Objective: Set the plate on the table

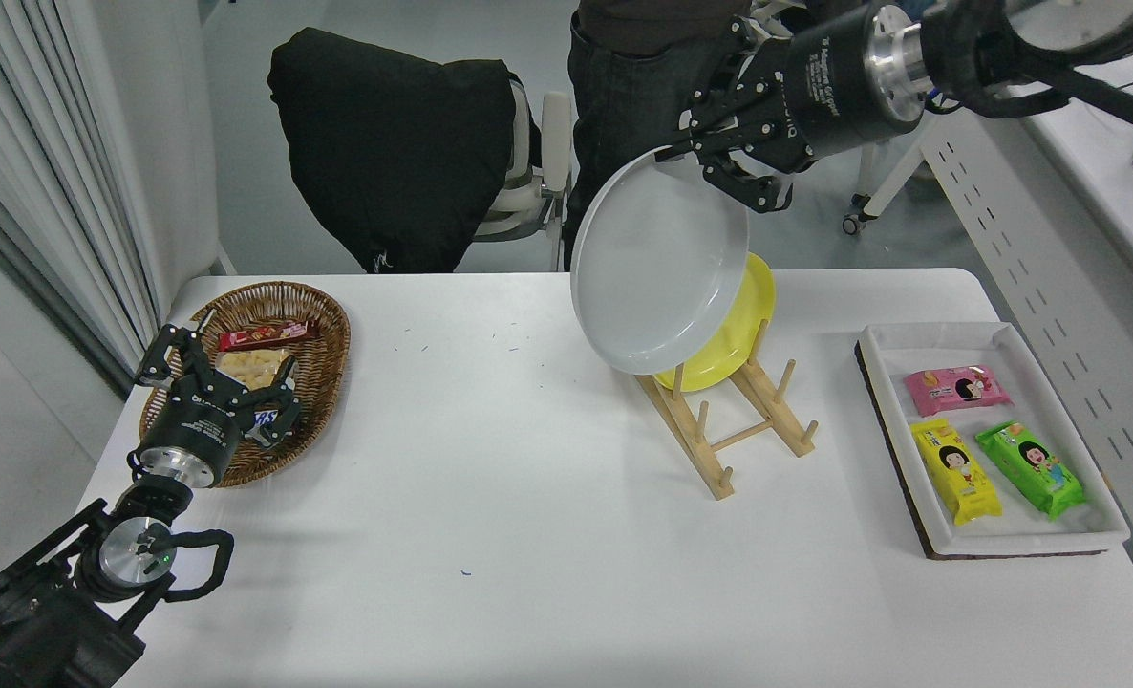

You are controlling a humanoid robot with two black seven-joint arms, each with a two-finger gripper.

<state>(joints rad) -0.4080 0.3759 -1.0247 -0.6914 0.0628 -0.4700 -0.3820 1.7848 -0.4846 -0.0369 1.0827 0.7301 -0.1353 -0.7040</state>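
Right gripper (695, 158) fingers clamp tilted plate (657, 272) above wooden rack (719, 430), yellow plate (743, 315) behind.

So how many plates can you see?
2. The grey plate hangs from the right hand, and the yellow plate stands in the wooden rack. Another may hide behind.
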